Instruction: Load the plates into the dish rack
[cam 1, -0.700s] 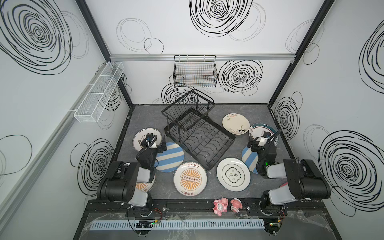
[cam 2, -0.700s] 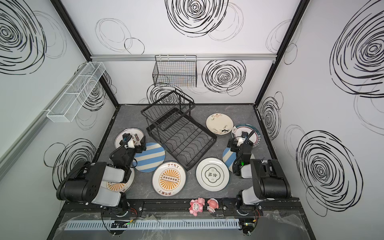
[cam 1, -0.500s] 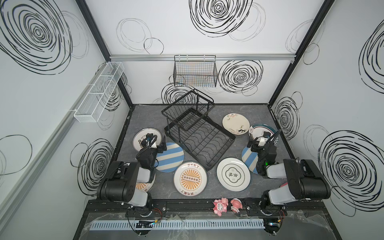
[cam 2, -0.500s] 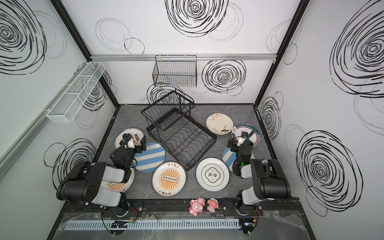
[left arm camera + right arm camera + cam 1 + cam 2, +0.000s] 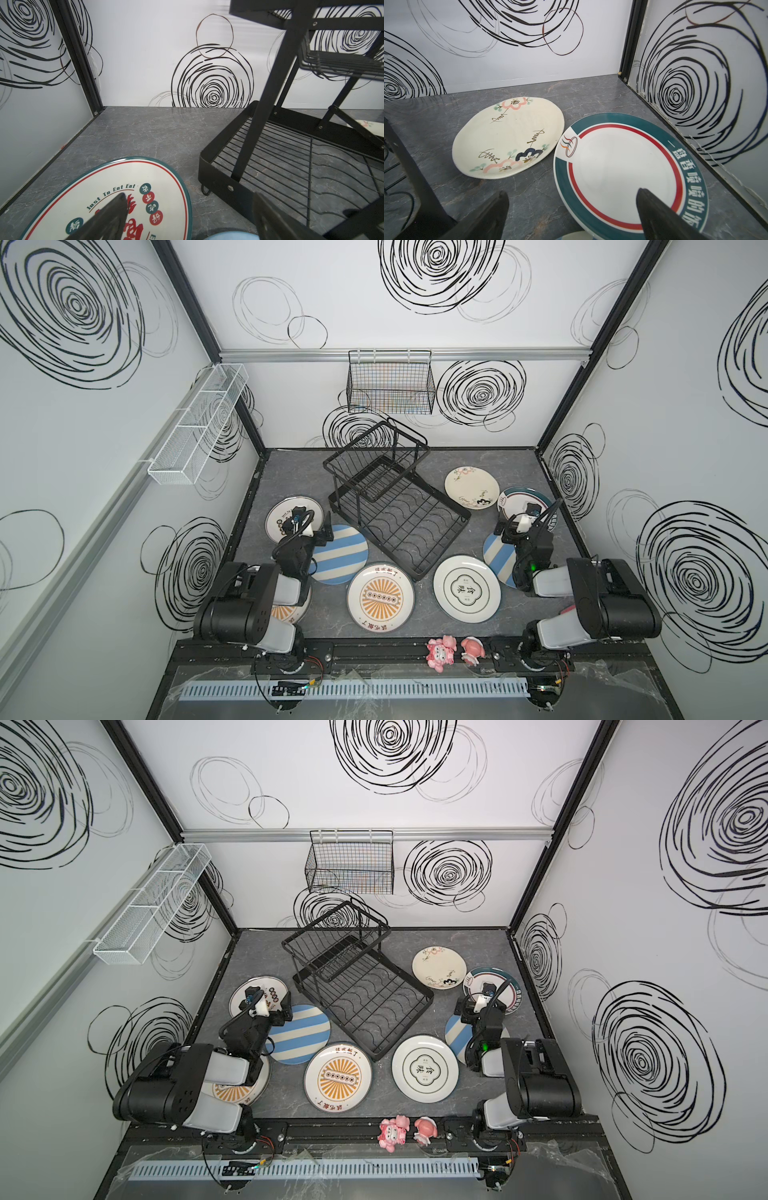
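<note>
The right claw (image 5: 571, 220) hangs released, jaws wide, with one finger over the teal-rimmed plate (image 5: 612, 166) at the far right. The flowered plate (image 5: 508, 141) lies just left of that plate. The left claw (image 5: 191, 220) is spread too, above the lettered plate (image 5: 104, 197) on the left. Between the claws the dish rack (image 5: 399, 526) stands mid-table (image 5: 291, 472). The sunburst plate (image 5: 380, 601) and the remaining plates lie flat around the rack.

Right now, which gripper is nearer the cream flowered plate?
Right. The right gripper hovers just short of the flowered plate, by the teal-rimmed plate; the left gripper is beyond the dish rack.
</note>
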You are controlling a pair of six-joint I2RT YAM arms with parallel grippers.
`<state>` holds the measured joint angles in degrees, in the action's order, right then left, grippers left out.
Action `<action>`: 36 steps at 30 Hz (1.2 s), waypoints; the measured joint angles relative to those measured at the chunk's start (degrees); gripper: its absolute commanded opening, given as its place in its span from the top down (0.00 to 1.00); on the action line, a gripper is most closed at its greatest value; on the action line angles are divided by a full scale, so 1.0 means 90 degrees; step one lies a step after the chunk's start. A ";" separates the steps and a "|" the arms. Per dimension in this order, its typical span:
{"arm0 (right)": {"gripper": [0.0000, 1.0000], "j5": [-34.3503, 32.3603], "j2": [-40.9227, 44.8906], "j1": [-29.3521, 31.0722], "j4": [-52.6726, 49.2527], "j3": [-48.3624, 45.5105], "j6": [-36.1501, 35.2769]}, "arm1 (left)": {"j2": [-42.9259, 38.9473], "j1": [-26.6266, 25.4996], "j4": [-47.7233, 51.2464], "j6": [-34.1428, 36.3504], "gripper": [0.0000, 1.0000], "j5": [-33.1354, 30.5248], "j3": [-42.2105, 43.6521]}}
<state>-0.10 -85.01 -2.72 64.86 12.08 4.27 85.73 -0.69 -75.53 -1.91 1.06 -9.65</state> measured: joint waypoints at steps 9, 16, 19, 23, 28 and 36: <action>0.00 0.0000 0.0000 0.0000 0.0000 0.0002 -0.0002 | 0.0000 0.0000 0.0000 0.0000 0.04 0.0000 0.0000; 0.00 0.0002 0.0000 0.0000 -0.0002 0.0032 -0.0002 | 0.0000 -0.0002 0.0000 0.0000 0.04 0.0000 0.0000; 0.00 0.0007 0.0000 -0.0005 -0.0002 0.0032 -0.0002 | 0.0000 -0.0002 0.0000 0.0000 0.04 0.0000 0.0000; 0.00 0.0019 0.0000 -0.0010 -0.0085 0.0061 -0.0005 | -0.0024 -0.0002 0.0104 0.0015 0.04 0.0039 -0.0041; 0.00 0.0056 0.0466 -0.0007 -0.0884 0.0311 -0.0061 | -0.1001 -0.0308 0.1523 0.0061 0.04 -0.0410 -0.0486; 0.06 0.0879 0.2317 0.0170 -0.4675 0.3096 0.0731 | -0.2669 -0.1440 0.4935 -0.1292 0.04 -0.0993 -0.2574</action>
<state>7.81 -64.16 -1.19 22.79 39.94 10.85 61.71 -13.65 -31.11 -13.54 -7.88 -32.82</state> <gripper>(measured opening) 0.942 0.960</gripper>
